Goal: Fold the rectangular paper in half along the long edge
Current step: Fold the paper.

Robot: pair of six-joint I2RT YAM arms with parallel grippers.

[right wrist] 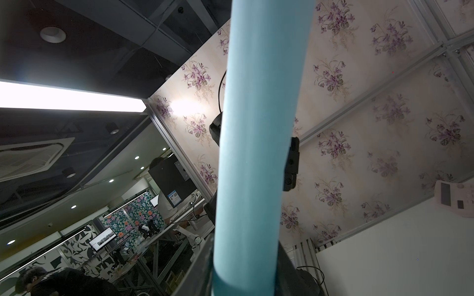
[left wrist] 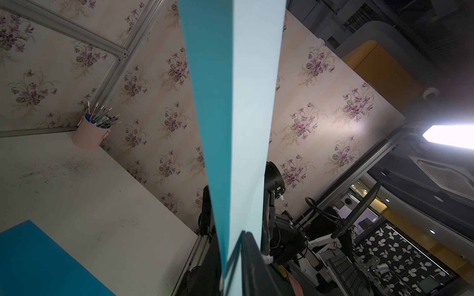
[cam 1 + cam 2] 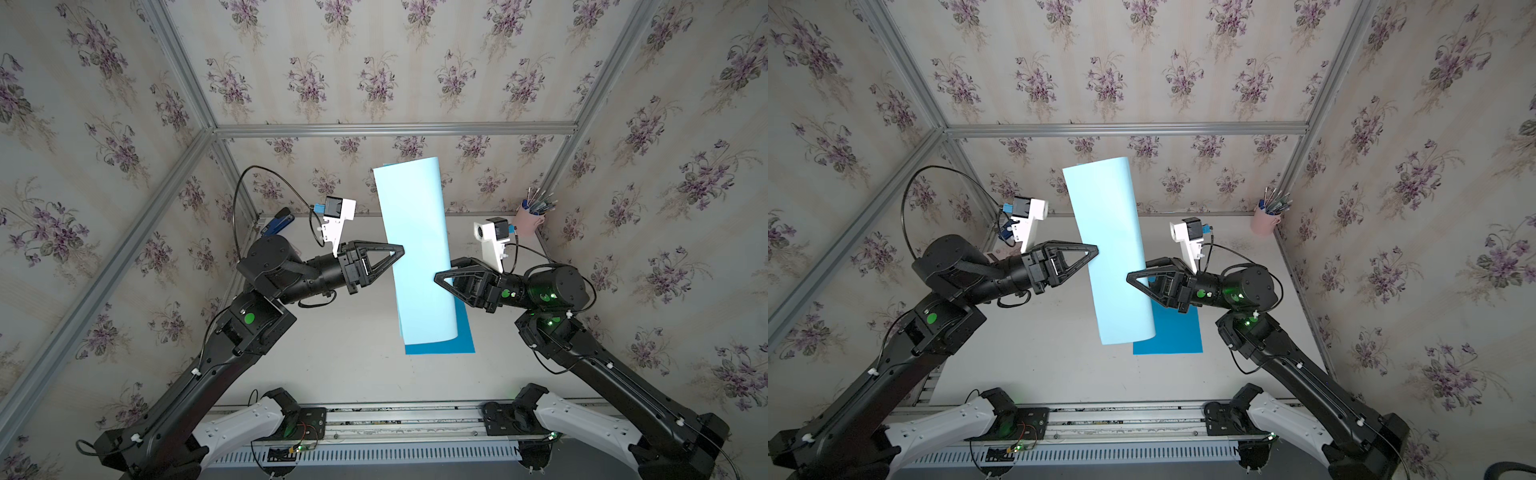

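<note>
While both arms are reaching inward above the table point(image 3: 332, 365), the contents are being listed nearest first.

1. Dark blue sheet point(image 3: 465, 343): lying flat on the table, below the right claw point(image 3: 442, 271) and reaching nearer than it. The paper hanging above is partly covering it.

2. Paper point(image 3: 415, 232), pale blue, rectangular: hanging clear of the table between the two claws. It is bending over on itself lengthwise in a loose, rounded curl, not pressed flat. Its two long edges are meeting on the side of the left claw point(image 3: 401, 250), and its rounded bend is facing the right claw. Its ends are running nearer and farther than both claws.

3. Left claw: jaws standing nearly together, pinching the paired long edges of the paper.

4. Right claw: jaws standing partly open, straddling the rounded bend, one finger over it and the other under it. Whether they are pressing it cannot be told.

5. Stapler point(image 3: 278, 222), blue: lying beyond the left claw, at the far table corner.

6. Cup point(image 3: 528, 222), pink, holding pens point(image 3: 540, 199): standing beyond the right claw, in the far corner against the flowered wall point(image 3: 478, 149).
</note>
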